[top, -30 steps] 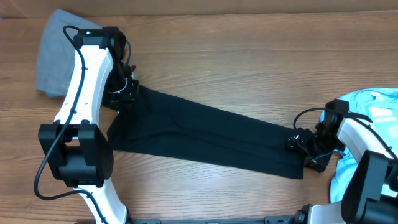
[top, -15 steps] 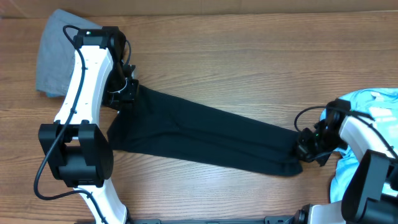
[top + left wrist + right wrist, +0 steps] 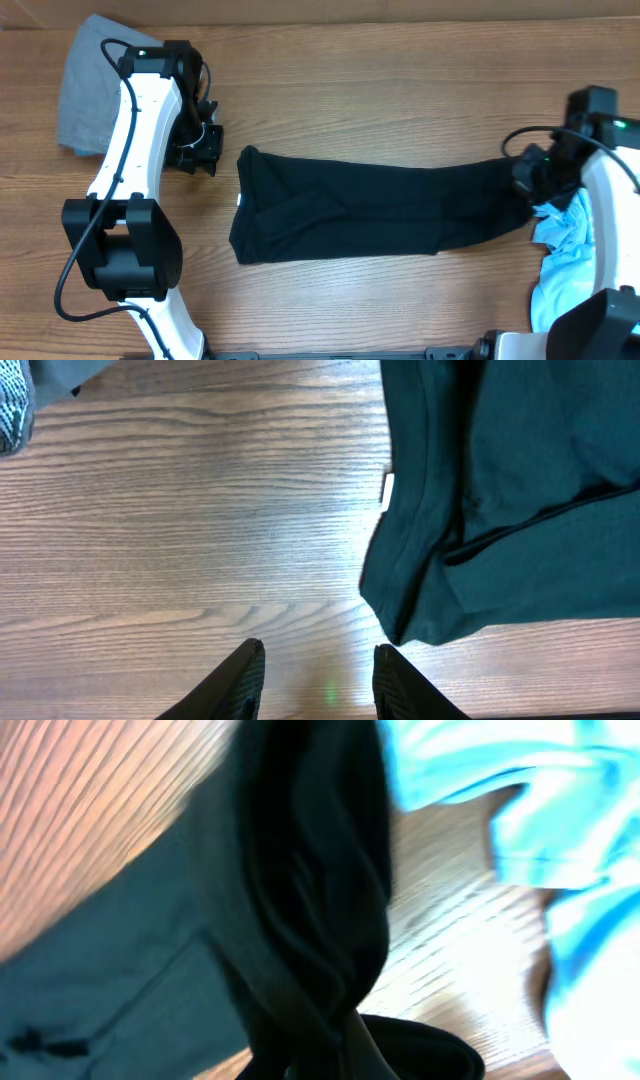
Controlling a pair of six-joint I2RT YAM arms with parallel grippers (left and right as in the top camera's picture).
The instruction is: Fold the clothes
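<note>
The black T-shirt (image 3: 370, 205) lies as a long folded strip across the table's middle. Its small white label (image 3: 388, 490) shows at the left end. My right gripper (image 3: 525, 178) is shut on the shirt's bunched right end; in the right wrist view black fabric (image 3: 310, 890) fills the space above the gripper (image 3: 345, 1045). My left gripper (image 3: 205, 158) hovers just left of the shirt, open. Only bare wood shows between its fingertips (image 3: 248, 670), and the black shirt's edge (image 3: 480, 510) lies apart from them to the upper right.
A grey garment (image 3: 90, 85) lies at the back left corner. A light blue T-shirt (image 3: 565, 270) is heaped at the right edge under my right arm, and the light blue shirt (image 3: 500, 790) sits close beside the held black fabric.
My right gripper closed on the black shirt's right end and pulled it right and toward the back. The shirt straightened and its left end slid away from my left gripper, which stayed put.
</note>
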